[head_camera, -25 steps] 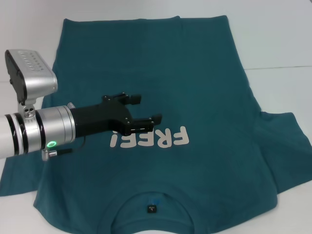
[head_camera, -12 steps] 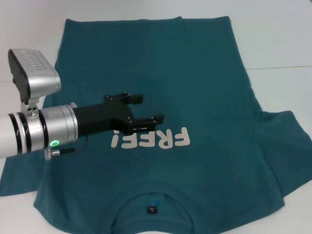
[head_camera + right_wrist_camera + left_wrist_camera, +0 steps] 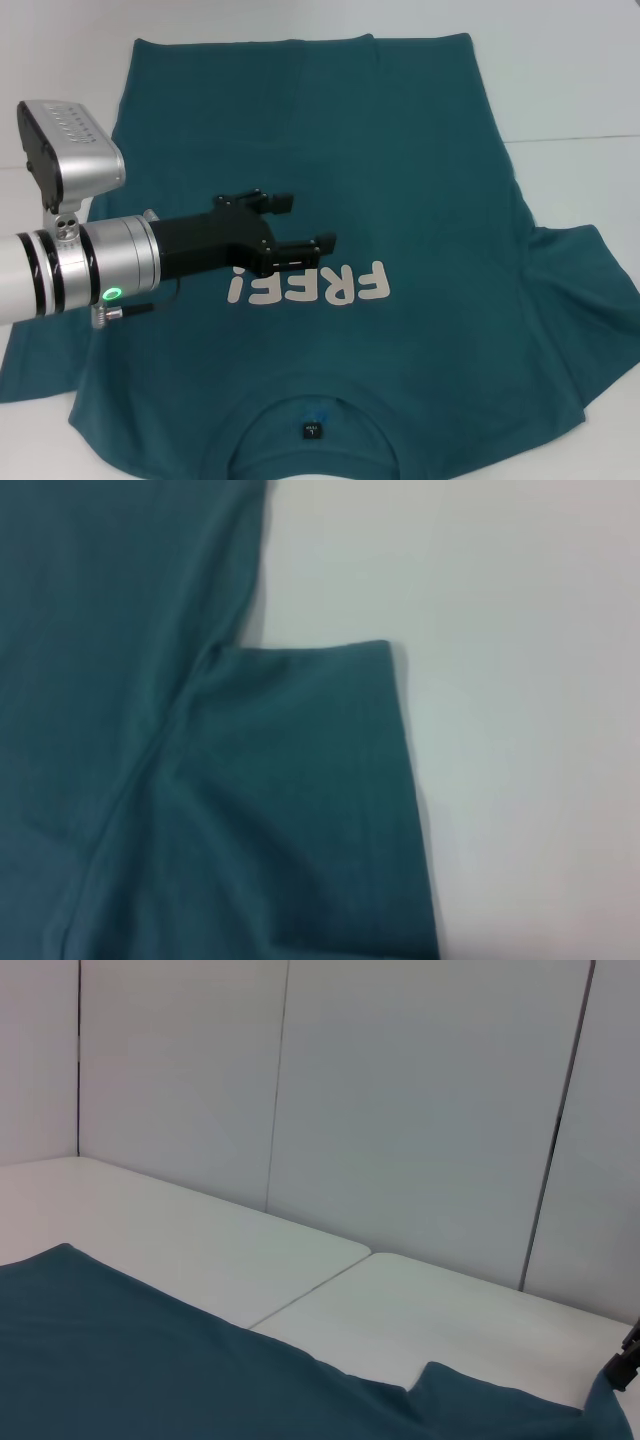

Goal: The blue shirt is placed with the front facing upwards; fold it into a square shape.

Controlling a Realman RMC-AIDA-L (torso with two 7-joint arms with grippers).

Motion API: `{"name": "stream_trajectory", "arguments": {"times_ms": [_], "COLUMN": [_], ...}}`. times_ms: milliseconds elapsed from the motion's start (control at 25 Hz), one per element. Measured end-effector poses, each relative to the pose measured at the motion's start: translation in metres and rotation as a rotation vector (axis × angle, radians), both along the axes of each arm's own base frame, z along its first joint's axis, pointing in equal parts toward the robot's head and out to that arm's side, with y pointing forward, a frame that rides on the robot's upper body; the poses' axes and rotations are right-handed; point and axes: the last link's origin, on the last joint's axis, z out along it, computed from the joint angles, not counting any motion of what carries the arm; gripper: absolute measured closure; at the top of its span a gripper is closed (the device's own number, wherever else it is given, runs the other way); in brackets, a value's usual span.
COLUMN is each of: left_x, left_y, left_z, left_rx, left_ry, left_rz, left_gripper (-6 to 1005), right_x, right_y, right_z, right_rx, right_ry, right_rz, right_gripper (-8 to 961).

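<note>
We've got the blue shirt (image 3: 400, 180) spread flat on the white table (image 3: 580, 80), chest up, collar toward the robot, off-white lettering (image 3: 310, 285) showing. Our left gripper (image 3: 295, 222) hovers over the chest just above the lettering, fingers spread apart, nothing between them. The right gripper is just in sight at the edge of the left wrist view; its wrist camera looks down on a sleeve (image 3: 300, 780) it holds partly lifted

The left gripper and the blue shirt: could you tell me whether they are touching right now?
No. In the head view the open left gripper overlaps the blue shirt, but it hovers well clear of the cloth.
</note>
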Motion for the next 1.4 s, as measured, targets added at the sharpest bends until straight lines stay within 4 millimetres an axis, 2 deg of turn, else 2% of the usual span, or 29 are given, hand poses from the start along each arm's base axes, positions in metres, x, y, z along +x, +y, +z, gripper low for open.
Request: {"name": "stream_trajectory", "arguments": {"times_ms": [400, 760, 1120, 1400], "left_x": [0.001, 0.003, 0.005, 0.005], "left_y": [0.002, 0.004, 0.006, 0.006], "left_z": [0.001, 0.000, 0.000, 0.000], "left_rx": [0.007, 0.010, 0.014, 0.012], "left_ry": [-0.002, -0.001, 0.002, 0.001], "left_rz": [0.005, 0.002, 0.003, 0.003], "left_gripper": [124, 124, 125, 124], "right_x": [0.005, 0.003, -0.028, -0.065], "right_y": [0.002, 0.004, 0.024, 0.044], "right_z": [0.007, 0.006, -0.001, -0.023], "right_rx": [0.033, 0.035, 0.037, -0.011], "right_ry": [-0.029, -0.019, 0.020, 0.058], "right_rz": [0.003, 0.019, 0.126, 0.260], "right_gripper": [929, 926, 923, 920]}}
